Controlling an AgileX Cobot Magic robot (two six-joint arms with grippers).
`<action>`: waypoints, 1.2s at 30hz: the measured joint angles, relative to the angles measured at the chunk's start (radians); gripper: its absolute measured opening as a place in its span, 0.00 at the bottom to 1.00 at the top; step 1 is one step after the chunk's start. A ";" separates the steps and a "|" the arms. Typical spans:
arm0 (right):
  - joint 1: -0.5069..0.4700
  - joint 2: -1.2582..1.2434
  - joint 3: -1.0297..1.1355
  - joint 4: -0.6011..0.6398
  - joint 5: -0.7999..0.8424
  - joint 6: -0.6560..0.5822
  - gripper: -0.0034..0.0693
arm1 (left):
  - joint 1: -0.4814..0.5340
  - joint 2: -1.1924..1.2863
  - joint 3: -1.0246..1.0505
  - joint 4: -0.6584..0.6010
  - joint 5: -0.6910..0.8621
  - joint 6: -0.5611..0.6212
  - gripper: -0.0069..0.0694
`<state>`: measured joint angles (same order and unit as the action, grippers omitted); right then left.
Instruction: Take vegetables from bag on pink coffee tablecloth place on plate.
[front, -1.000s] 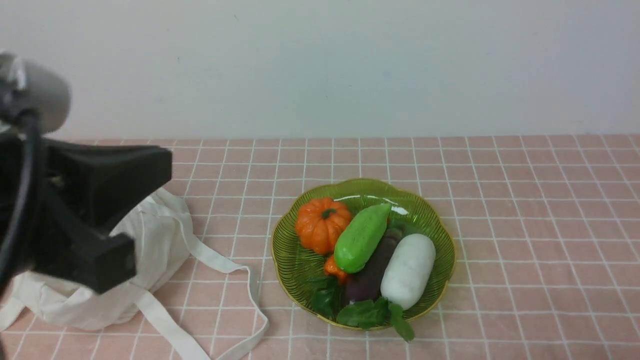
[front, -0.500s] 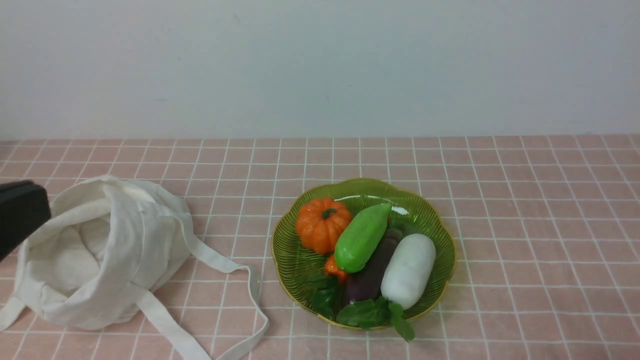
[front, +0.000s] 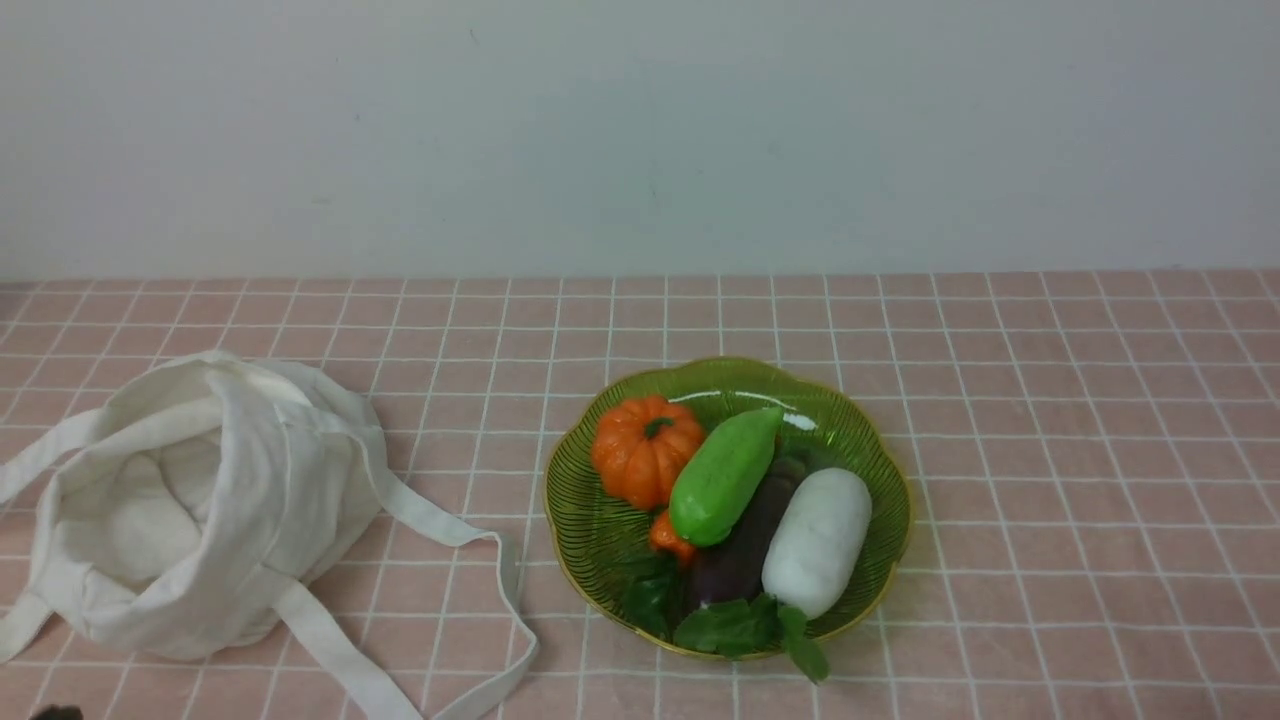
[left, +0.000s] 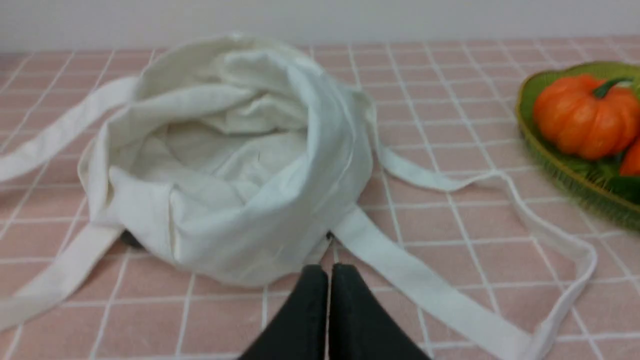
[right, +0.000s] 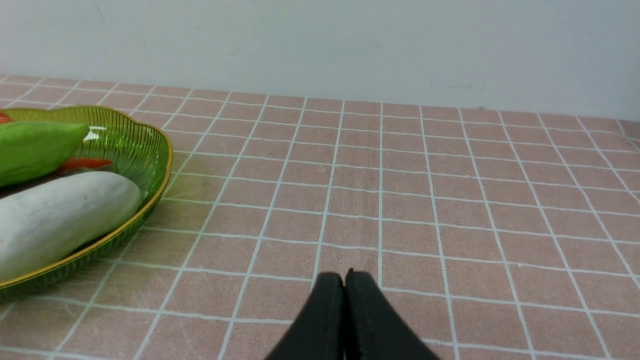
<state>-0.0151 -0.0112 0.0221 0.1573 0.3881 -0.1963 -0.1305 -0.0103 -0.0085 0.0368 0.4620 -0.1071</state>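
Observation:
The light-green vegetable (front: 724, 476) lies on the green scalloped plate (front: 860, 420) among other toy produce; its tip shows in the right wrist view (right: 35, 147). The off-white cloth bag (front: 190, 500) sits open and slumped at the left on the pink grid tablecloth (front: 1050, 400), its inside showing only cloth in the left wrist view (left: 225, 155). My left gripper (left: 328, 272) is shut and empty just in front of the bag. My right gripper (right: 344, 277) is shut and empty over bare cloth, right of the plate (right: 145, 145). Neither gripper shows clearly in the front view.
On the plate are an orange pumpkin (front: 645, 448), a dark purple eggplant (front: 745, 550), a white radish (front: 818, 540), a bit of carrot (front: 668, 536) and green leaves (front: 735, 625). The bag's long straps (front: 470, 560) trail toward the plate. A white wall stands behind.
My left arm has pulled back out of the front view, uncovering the bag. The plate and its produce have not moved.

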 joint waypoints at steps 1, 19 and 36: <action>0.000 0.000 0.000 0.000 0.000 0.000 0.03 | 0.000 0.000 0.017 -0.002 0.000 0.000 0.08; 0.000 0.000 0.000 0.000 0.000 0.000 0.03 | 0.000 0.000 0.035 -0.048 -0.083 0.226 0.08; 0.000 0.000 0.000 0.000 0.000 0.000 0.03 | 0.000 0.000 0.035 -0.059 -0.081 0.247 0.08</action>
<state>-0.0151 -0.0112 0.0221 0.1573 0.3881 -0.1963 -0.1305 -0.0103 0.0269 -0.0225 0.3811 0.1401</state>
